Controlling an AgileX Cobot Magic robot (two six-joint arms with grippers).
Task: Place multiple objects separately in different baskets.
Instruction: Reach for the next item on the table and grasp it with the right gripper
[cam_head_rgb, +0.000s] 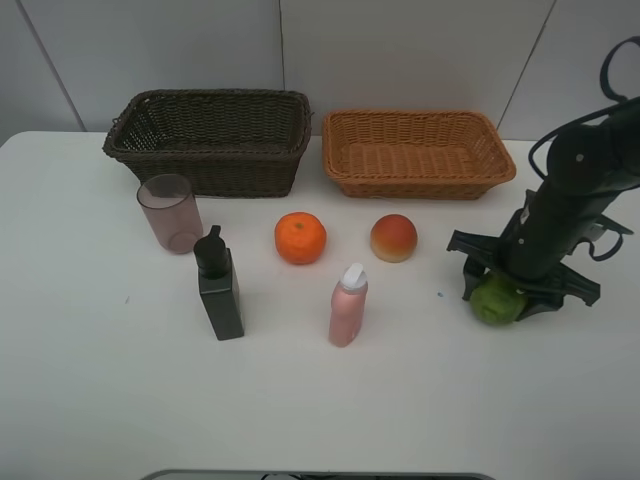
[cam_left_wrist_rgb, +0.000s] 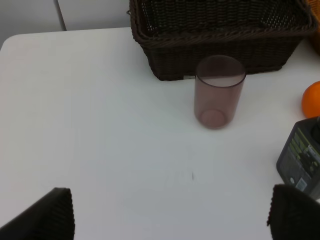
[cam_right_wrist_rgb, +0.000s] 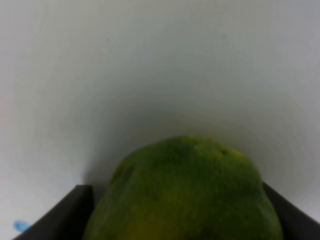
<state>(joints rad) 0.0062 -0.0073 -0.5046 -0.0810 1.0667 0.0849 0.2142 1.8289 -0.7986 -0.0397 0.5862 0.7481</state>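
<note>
My right gripper (cam_head_rgb: 497, 292) reaches straight down over the green round fruit (cam_head_rgb: 493, 300) at the table's right. In the right wrist view the fruit (cam_right_wrist_rgb: 185, 195) fills the space between the dark fingers (cam_right_wrist_rgb: 70, 215), which press on both its sides. The tangerine (cam_head_rgb: 300, 238) and the peach (cam_head_rgb: 393, 238) lie mid-table. In front of them stand the pink bottle (cam_head_rgb: 348, 305) and the dark pump bottle (cam_head_rgb: 219, 290). The mauve cup (cam_head_rgb: 170, 212) stands upright before the dark brown basket (cam_head_rgb: 240, 165). The tan basket (cam_head_rgb: 420, 182) is empty. My left gripper (cam_left_wrist_rgb: 170, 215) is open over bare table.
In the left wrist view the cup (cam_left_wrist_rgb: 219, 92) stands by the dark basket's wall (cam_left_wrist_rgb: 215, 55), with the pump bottle (cam_left_wrist_rgb: 302, 162) and the tangerine (cam_left_wrist_rgb: 312, 99) at one edge. A white wall rises behind the baskets. The table's front edge is well away from the bottles.
</note>
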